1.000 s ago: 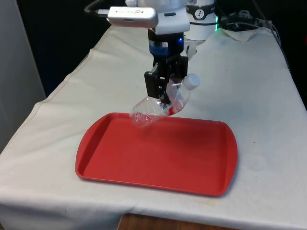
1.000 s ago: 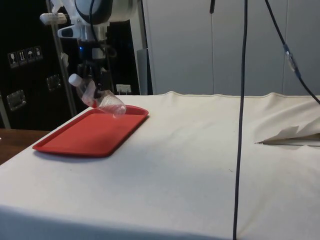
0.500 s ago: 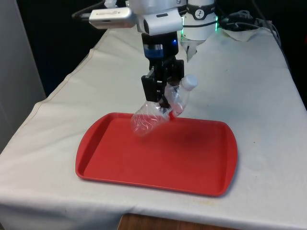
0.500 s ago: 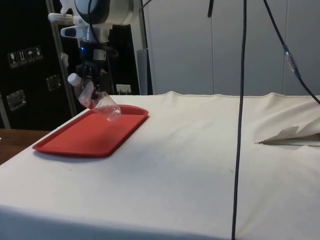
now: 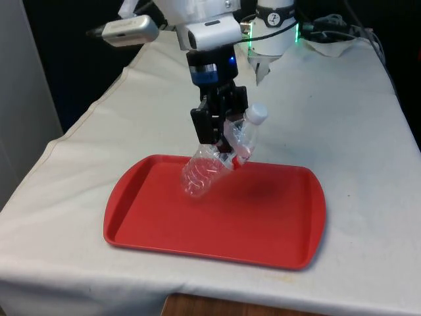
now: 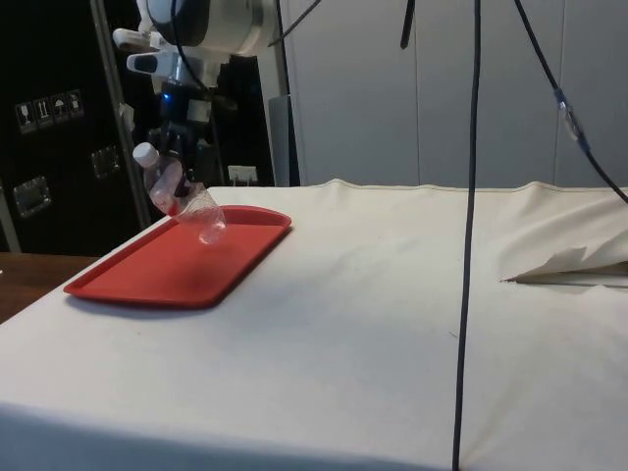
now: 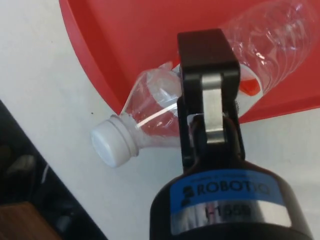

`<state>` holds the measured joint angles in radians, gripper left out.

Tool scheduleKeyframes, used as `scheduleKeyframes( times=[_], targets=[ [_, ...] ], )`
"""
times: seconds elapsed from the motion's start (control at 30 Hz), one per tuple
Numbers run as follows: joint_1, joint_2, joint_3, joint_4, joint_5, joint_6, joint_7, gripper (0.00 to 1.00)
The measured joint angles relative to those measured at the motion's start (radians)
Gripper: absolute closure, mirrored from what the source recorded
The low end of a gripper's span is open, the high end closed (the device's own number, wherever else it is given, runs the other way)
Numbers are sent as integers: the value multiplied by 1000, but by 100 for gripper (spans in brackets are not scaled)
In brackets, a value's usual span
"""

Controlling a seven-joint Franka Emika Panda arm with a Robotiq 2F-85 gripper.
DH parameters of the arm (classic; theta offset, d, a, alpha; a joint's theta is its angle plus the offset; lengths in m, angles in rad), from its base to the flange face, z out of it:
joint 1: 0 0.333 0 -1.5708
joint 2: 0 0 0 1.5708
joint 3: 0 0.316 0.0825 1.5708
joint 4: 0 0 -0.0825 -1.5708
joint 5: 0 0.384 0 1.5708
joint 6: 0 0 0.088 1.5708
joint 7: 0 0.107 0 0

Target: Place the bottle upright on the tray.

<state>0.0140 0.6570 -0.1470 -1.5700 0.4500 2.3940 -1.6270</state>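
Lying nearest on the cloth (image 5: 342,131) is the red tray (image 5: 263,224); above its far edge the gripper (image 5: 222,131) is clamped on the clear bottle (image 5: 214,164), which hangs tilted, base low over the tray, white cap (image 5: 256,113) raised away.

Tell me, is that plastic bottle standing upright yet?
No, tilted. The bottle hangs in the end effector over the red tray, white cap up, base angled down.

Tilted bottle (image 5: 220,155) hangs over the tray's (image 5: 263,230) far edge, cap up.
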Motion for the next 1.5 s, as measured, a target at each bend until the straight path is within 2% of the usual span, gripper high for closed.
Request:
scheduleKeyframes(
  times=[0.1, 0.17, 0.2, 0.23, 0.37, 0.43, 0.6, 0.8, 1.13, 1.17, 1.43, 1.5],
  targets=[
    [-2, 4, -7, 0, 46, 1, -50, 88],
    [-3, 5, -9, 0, 59, 1, -63, 88],
    [-5, 8, -13, 0, 86, 1, -89, 88],
    [-5, 8, -13, 0, 86, 1, -89, 88],
    [-10, 14, -23, 3, 144, -4, -134, 88],
    [-13, 21, -32, 11, 185, -19, -164, 88],
    [-15, 33, -46, 27, 233, -40, -195, 88],
    [-21, 48, -70, 49, 318, -82, -250, 88],
    [-28, 72, -100, 85, 413, -141, -304, 88],
    [-30, 78, -107, 94, 435, -157, -315, 88],
    [-37, 110, -138, 137, 505, -224, -340, 88],
    [-39, 128, -153, 159, 531, -257, -344, 88]
  ],
)
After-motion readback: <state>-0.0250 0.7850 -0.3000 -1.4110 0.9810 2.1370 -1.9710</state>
